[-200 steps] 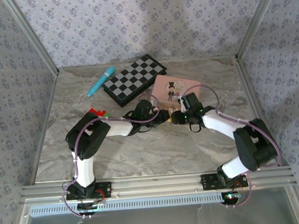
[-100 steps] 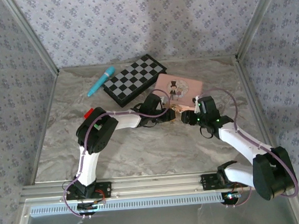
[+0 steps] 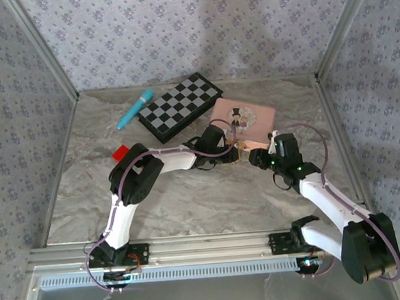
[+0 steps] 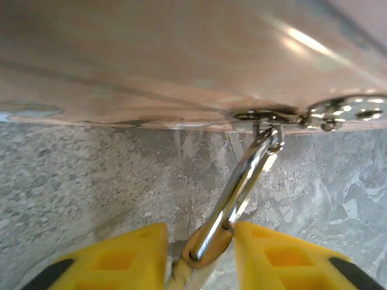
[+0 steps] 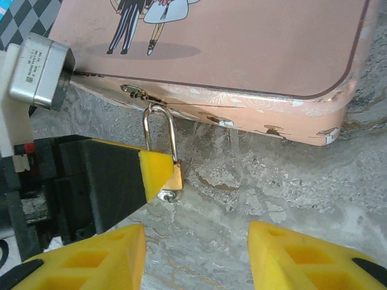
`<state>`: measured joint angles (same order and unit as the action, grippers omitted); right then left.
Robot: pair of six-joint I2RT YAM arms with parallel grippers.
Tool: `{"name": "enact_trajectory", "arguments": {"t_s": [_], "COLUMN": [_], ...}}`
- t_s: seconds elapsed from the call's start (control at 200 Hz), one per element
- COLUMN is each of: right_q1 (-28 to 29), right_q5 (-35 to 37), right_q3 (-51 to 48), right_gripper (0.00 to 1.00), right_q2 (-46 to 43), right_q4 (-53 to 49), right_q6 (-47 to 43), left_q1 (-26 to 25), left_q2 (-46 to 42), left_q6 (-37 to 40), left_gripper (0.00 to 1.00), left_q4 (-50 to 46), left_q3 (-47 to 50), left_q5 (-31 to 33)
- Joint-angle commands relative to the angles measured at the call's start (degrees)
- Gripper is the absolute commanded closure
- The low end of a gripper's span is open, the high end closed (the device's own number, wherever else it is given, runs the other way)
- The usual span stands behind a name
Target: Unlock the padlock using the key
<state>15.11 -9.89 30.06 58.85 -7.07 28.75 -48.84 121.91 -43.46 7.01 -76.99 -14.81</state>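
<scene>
Firstly, tiny brass-gold metal padlock (image 5: 176,177): hung by its silver steel shackle (image 5: 158,128) from the small metal hasp (image 5: 135,90) on the near side wall of the flat pink rectangular picture tin (image 3: 247,116). The brass body lay just below that wall and close over the grey marbled table (image 3: 190,199). Whether it touched the table, and whether it was locked, could not be told.

Left tool (image 3: 237,149): at the tin's near-left edge, yellow pads part open, on either side of the padlock. From the left wrist camera the shackle rose between the two pads toward the hasp.

Right tool (image 3: 259,157): just near and right of the tin's hasp and apart from the padlock. Its yellow fingers (image 5: 91,257) were spread wide, with nothing between them.

Black-and-white folding chessboard (image 3: 180,107): just beside the tin's far-left corner.

Teal marker (image 3: 135,108): left of the tin, beyond the chessboard.

Small red block (image 3: 121,153): on the table, well left of the tin.
</scene>
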Motion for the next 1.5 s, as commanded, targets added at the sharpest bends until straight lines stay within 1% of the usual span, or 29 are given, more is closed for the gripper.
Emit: {"name": "enact_trajectory", "arguments": {"t_s": [0.0, 0.055, 0.09, 0.25, 0.365, 0.405, 0.525, 0.625, 0.69, 0.745, 0.815, 0.959, 1.119, 1.259, 1.339, 1.494], "right_q1": [-0.9, -1.3, -1.6, -2.1, -2.1, -2.0, -2.1, -2.1, -2.4, -3.2, -4.9, -7.9, -7.4, -6.4, -5.9, -5.2], "right_q5": [0.2, 0.0, 0.0, -1.3, -4.2, -5.4, -10.3, -12.5, -14.3, -15.7, -18.0, -22.9, -25.6, -25.1, -24.6, -22.2], "right_q3": [-0.9, -1.4, -1.7, -3.8, -6.7, -7.8, -11.6, -14.0, -15.0, -15.4, -16.3, -16.0, -15.8, -17.4, -17.7, -19.2], "right_gripper": [0.51, 0.51, 0.51, 0.51, 0.51, 0.51, 0.51, 0.52, 0.53, 0.54, 0.57, 0.63, 0.66, 0.67, 0.67, 0.67], "right_q2": [-1.8, -2.4, -2.7, -2.7, -2.5, -2.3, -0.5, 2.1, 4.5, 6.8, 11.1, 22.3, 33.9, 41.5, 42.9, 40.2], "right_q4": [0.3, 0.3, 0.4, 2.0, 5.6, 7.2, 15.9, 23.1, 28.7, 32.9, 40.8, 56.8, 74.3, 86.8, 87.0, 86.7], "right_q6": [1.4, 1.5, 1.6, 3.5, 6.2, 7.7, 13.9, 18.3, 20.8, 23.2, 26.2, 32.4, 38.6, 42.8, 43.2, 42.7], "left_q1": [-1.0, -1.0, -0.9, 0.0, 0.9, 1.3, 1.9, 1.8, 1.8, 1.8, 1.8, 1.8, 1.9, 1.8, 1.8, 1.8], "left_q2": [3.3, 3.4, 3.3, 2.9, 2.2, 1.9, 1.1, 1.0, 1.2, 1.3, 1.3, 1.3, 1.0, 0.8, 0.6, 0.6], "left_q6": [-0.8, -1.4, -1.9, -6.8, -13.9, -17.6, -27.1, -32.1, -34.6, -35.9, -36.8, -38.2, -38.8, -39.2, -39.2, -39.2], "left_gripper": [0.78, 0.86, 0.89, 1.00, 1.00, 1.00, 1.00, 1.00, 1.00, 1.00, 1.00, 1.00, 1.00, 1.00, 1.00, 1.00], "left_q4": [-5.8, -5.4, -4.8, 0.1, 7.3, 10.9, 21.6, 27.6, 29.9, 31.8, 32.8, 34.4, 35.3, 35.9, 35.9, 35.7], "left_q3": [-1.1, -1.0, -0.8, 0.5, 2.8, 3.9, 7.5, 9.1, 9.5, 9.9, 10.2, 10.8, 11.2, 11.6, 11.9, 12.3], "left_q5": [1.0, 0.7, 0.5, -1.8, -4.9, -6.0, -7.3, -7.5, -7.5, -7.4, -7.3, -7.2, -7.0, -6.7, -6.3, -5.7]}}
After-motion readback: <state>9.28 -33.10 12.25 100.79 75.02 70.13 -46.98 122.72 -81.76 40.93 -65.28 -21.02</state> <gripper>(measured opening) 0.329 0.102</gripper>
